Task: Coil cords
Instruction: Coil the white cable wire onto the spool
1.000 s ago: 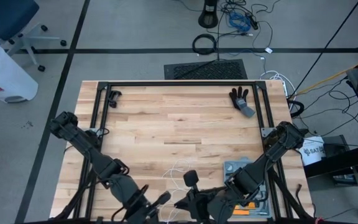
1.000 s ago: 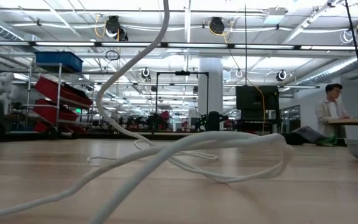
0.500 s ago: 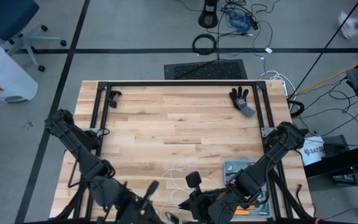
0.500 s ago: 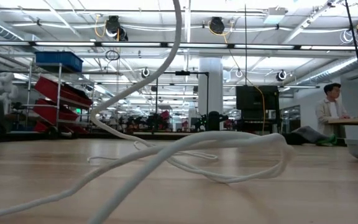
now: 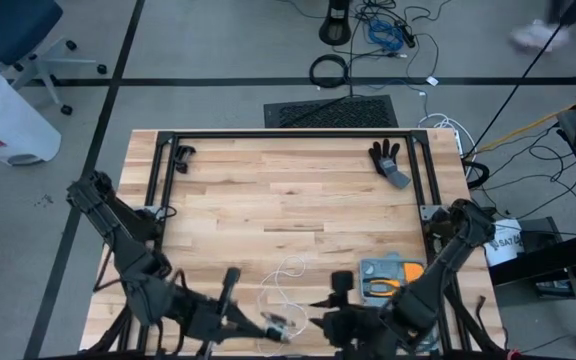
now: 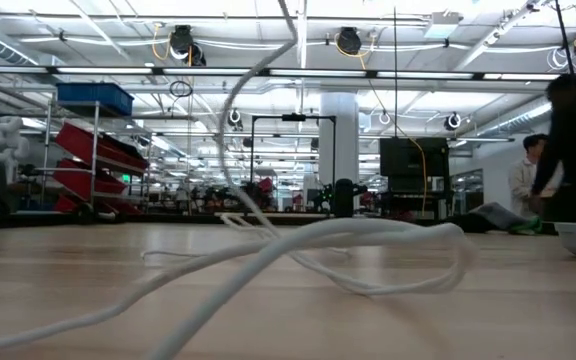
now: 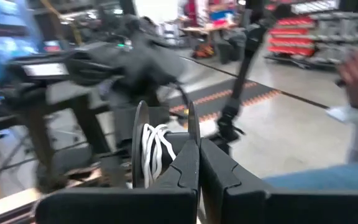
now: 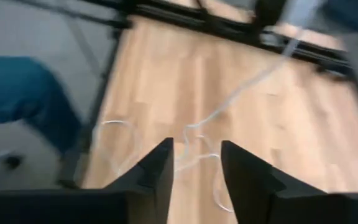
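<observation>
The white cord [image 5: 286,272] lies in loose loops on the wooden table near its front edge. In the low view one strand of the cord [image 6: 268,60] rises off the table and out of the picture's top. My left gripper [image 5: 268,326] is shut at the front edge and carries the black reel [image 7: 163,146], which has white cord wound on it. My right gripper [image 5: 331,320] is just to the right of it. Its fingers are open over the loops [image 8: 194,140] and nothing is between them. My left gripper pinches the rim of one of the reel's black discs [image 7: 192,127] between its two shut fingers [image 7: 182,177]. The fingers point about level toward the table's right. The reel is lifted clear of the table, with the wound cord [image 7: 156,152] between its two discs.
A black and grey glove [image 5: 388,160] lies at the far right. A grey and orange object [image 5: 388,272] sits at the near right, and a small black item [image 5: 180,155] at the far left. A black frame [image 5: 288,133] borders the table. A person [image 6: 573,150] stands beyond it.
My left gripper has swung with the reel from pointing toward the near right to pointing at the table's right edge. My right gripper has drawn back toward the right, uncovering the grey and orange object. The cord's rising strand has swung to the right; the loops on the table stay.
</observation>
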Action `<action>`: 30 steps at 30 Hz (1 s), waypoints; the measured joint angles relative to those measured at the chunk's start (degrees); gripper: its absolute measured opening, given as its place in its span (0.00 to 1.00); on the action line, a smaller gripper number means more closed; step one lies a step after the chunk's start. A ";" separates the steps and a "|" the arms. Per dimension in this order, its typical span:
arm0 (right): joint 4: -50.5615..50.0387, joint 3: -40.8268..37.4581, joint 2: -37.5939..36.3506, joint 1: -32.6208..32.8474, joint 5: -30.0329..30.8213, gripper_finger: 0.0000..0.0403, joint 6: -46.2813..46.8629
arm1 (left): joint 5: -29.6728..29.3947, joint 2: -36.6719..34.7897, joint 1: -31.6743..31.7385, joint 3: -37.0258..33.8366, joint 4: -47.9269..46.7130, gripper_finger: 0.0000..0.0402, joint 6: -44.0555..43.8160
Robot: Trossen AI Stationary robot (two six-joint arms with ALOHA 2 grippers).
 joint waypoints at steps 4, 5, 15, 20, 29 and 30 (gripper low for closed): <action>2.18 -3.82 -0.07 3.11 11.32 0.37 4.95 | -0.74 -2.13 0.65 0.00 -0.31 0.00 -0.18; 4.38 -5.69 -0.07 3.58 13.44 0.37 5.22 | -0.83 -2.66 0.67 0.00 -0.31 0.00 -0.60; 46.93 -30.21 -0.01 0.32 16.78 0.36 -7.63 | -0.81 -7.32 0.62 0.00 -6.42 0.00 -4.20; 66.45 -37.17 0.00 -3.25 11.11 0.36 -17.21 | -0.75 -7.80 0.60 0.00 -7.95 0.00 -4.55; 73.14 -38.11 0.00 -8.15 1.06 0.36 -17.31 | -0.66 -7.74 0.60 0.00 -8.87 0.00 -4.55; 73.14 -38.11 0.00 -8.32 1.07 0.36 -16.89 | -0.66 -7.74 0.60 0.00 -8.87 0.00 -4.55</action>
